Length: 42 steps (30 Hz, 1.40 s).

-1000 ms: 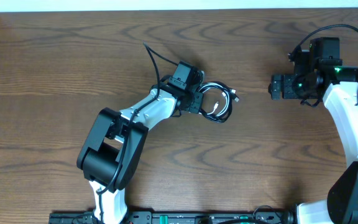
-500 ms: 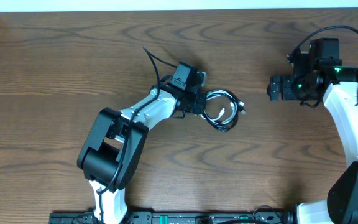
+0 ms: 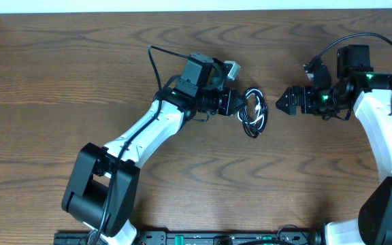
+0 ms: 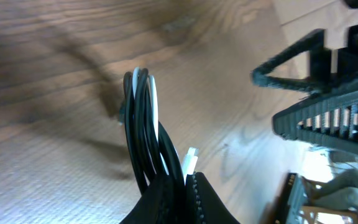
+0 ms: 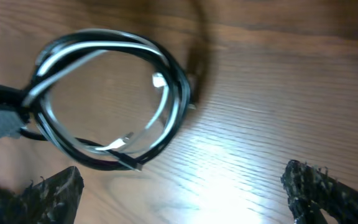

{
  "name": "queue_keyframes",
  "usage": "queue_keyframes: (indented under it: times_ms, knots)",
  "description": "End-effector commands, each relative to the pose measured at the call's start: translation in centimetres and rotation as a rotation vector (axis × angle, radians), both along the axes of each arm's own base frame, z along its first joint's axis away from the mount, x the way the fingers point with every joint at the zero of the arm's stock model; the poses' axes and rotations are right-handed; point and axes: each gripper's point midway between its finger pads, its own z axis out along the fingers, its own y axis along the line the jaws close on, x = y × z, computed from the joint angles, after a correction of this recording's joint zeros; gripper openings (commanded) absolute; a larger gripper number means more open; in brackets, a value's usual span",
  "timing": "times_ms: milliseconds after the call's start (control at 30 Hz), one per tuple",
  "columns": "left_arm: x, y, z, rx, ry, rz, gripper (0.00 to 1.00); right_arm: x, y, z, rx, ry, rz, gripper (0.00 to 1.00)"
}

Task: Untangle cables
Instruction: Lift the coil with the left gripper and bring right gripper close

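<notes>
The cables [image 3: 253,113] are a small coil of thin black and white cords, hanging on edge at the table's middle. My left gripper [image 3: 235,103] is shut on the coil's left side. In the left wrist view the coil [image 4: 143,124] rises straight out of the closed fingers [image 4: 197,196], with a white plug end [image 4: 190,160] beside them. My right gripper [image 3: 282,102] stands open just right of the coil, facing it and apart from it. The right wrist view shows the coil [image 5: 173,81] as a ring ahead of the wide-open fingertips [image 5: 48,193], with nothing between them.
The brown wooden table [image 3: 60,82] carries only the coil and both arms. The left arm's own thicker black cable [image 3: 154,64] loops up behind its wrist. The right arm's mesh-like body [image 4: 328,99] fills the right of the left wrist view.
My left gripper closed on the coil, then carried it to the right and turned it on edge. The right gripper moved left towards the coil and stayed open.
</notes>
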Motion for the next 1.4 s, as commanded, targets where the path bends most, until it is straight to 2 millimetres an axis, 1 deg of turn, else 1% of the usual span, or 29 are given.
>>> queue_keyframes:
  times_ms: [0,133,167,233,333,500,567,600,633,667,700,733,767,800,867,933,1100,1200,1233,1267,1333,1367]
  knots:
    - [-1.2,-0.7,2.2,-0.085,0.03,-0.044,0.11,0.0,1.7,1.0,0.072,-0.016,0.048,0.95]
    - [-1.6,-1.3,3.5,-0.149,0.049,-0.073,0.11,-0.3,3.0,1.0,0.071,-0.015,0.084,0.84]
    - [-1.6,-1.4,3.7,-0.16,0.052,-0.076,0.11,-0.4,3.3,1.0,0.069,-0.015,0.094,0.78]
    - [-1.6,-1.6,4.1,-0.177,0.056,-0.078,0.11,-0.4,3.7,0.9,0.059,-0.02,0.108,0.69]
    - [-1.6,-1.7,4.3,-0.188,0.06,-0.079,0.11,0.0,3.5,0.5,-0.005,-0.04,0.111,0.68]
    - [-1.6,-1.6,4.1,-0.178,0.034,-0.092,0.11,0.4,2.1,-0.2,-0.099,-0.033,0.066,0.66]
    - [-1.3,-1.2,3.4,-0.14,0.024,-0.067,0.17,0.4,1.7,-0.4,-0.123,-0.029,0.05,0.67]
    - [-0.9,-0.9,2.7,-0.105,0.031,-0.034,0.17,0.4,1.7,-0.4,-0.122,-0.028,0.05,0.68]
    - [-0.6,-0.5,2.1,-0.074,0.035,-0.004,0.21,0.4,1.7,-0.5,-0.122,-0.026,0.051,0.68]
    - [-0.2,0.1,1.3,-0.028,0.041,0.037,0.21,0.3,1.7,-0.6,-0.122,-0.023,0.051,0.68]
    - [0.5,1.6,-0.7,0.08,0.054,0.127,0.21,0.1,1.7,-0.8,-0.123,-0.017,0.051,0.68]
    - [0.8,2.6,-1.7,0.143,0.06,0.175,0.21,0.1,1.7,-1.0,-0.122,-0.016,0.051,0.68]
    - [1.2,4.3,-3.1,0.24,0.062,0.245,0.22,0.1,1.7,-1.2,-0.122,-0.016,0.051,0.68]
    - [1.5,5.3,-3.8,0.297,0.057,0.283,0.22,0.1,1.7,-1.3,-0.122,-0.017,0.051,0.68]
    - [1.8,6.6,-4.6,0.378,0.026,0.305,0.22,0.1,1.7,-1.3,-0.122,-0.016,0.051,0.69]
    - [1.9,7.2,-5.0,0.422,-0.001,0.303,0.23,0.1,1.7,-1.4,-0.122,-0.016,0.051,0.69]
    - [2.4,7.7,-5.1,0.49,-0.086,0.278,0.38,-0.1,1.8,-1.4,-0.117,-0.01,0.053,0.72]
    - [2.1,6.7,-5.1,0.517,-0.174,0.178,0.46,-0.2,1.8,-1.4,-0.114,-0.008,0.055,0.75]
    - [2.0,6.4,-5.2,0.524,-0.198,0.148,0.51,-0.2,1.8,-1.4,-0.114,-0.007,0.055,0.76]
    - [1.9,6.0,-5.3,0.529,-0.213,0.126,0.56,-0.2,1.8,-1.4,-0.115,-0.006,0.055,0.76]
    - [1.6,5.4,-5.9,0.538,-0.229,0.089,0.61,-0.3,1.8,-1.4,-0.115,-0.001,0.055,0.77]
    - [1.3,4.9,-6.6,0.549,-0.235,0.059,0.62,-0.4,1.8,-1.4,-0.115,0.004,0.056,0.77]
